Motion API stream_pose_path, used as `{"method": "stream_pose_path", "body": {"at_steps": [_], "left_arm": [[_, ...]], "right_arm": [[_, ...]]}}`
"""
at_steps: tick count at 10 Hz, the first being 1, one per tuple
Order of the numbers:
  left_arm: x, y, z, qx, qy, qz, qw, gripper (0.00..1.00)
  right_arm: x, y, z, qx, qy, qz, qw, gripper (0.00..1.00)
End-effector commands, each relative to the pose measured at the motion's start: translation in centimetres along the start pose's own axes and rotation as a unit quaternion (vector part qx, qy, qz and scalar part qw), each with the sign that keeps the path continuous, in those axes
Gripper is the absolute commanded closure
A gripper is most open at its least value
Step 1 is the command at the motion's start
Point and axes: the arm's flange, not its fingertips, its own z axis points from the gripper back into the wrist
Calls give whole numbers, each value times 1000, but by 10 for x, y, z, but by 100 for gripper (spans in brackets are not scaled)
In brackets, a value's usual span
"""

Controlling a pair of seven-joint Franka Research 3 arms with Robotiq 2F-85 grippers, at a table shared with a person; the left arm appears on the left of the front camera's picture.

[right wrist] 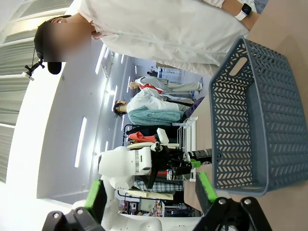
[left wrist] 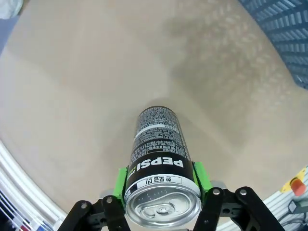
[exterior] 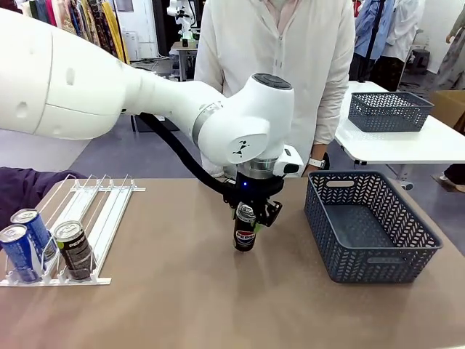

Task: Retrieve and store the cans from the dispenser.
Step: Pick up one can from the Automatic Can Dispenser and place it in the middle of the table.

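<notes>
Since the grey basket stands well right of the dispenser, left jaws clamp a black Pepsi can by its top, upright over mid-tabletop, between the two. Three cans wait at the dispenser's near end. Right jaws apart, empty.

- A black Pepsi can with a silver top is upright at mid-table, gripped near its top. Its base seems to touch the tabletop, though this is unclear.
- The dispenser, a flat white-and-clear railed rack, lies at the table's left.
- Two blue cans and one black can stand at its near end.
</notes>
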Motion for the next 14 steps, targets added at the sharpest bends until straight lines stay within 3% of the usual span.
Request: {"method": "stream_pose_path", "body": {"at_steps": [1, 6, 8, 14], "left_arm": [[6, 3, 15, -31, 7, 0, 999, 100], [5, 2, 11, -29, 17, -9, 999, 100], [5, 2, 11, -30, 20, -8, 999, 0], [-6, 9, 23, -35, -1, 21, 999, 0]], "right_arm": [[-1, 4, 2, -2, 6, -3, 1000, 0], [-1, 4, 2, -2, 6, -3, 1000, 0], [-1, 4, 2, -2, 6, -3, 1000, 0], [-1, 4, 2, -2, 6, -3, 1000, 0]]}}
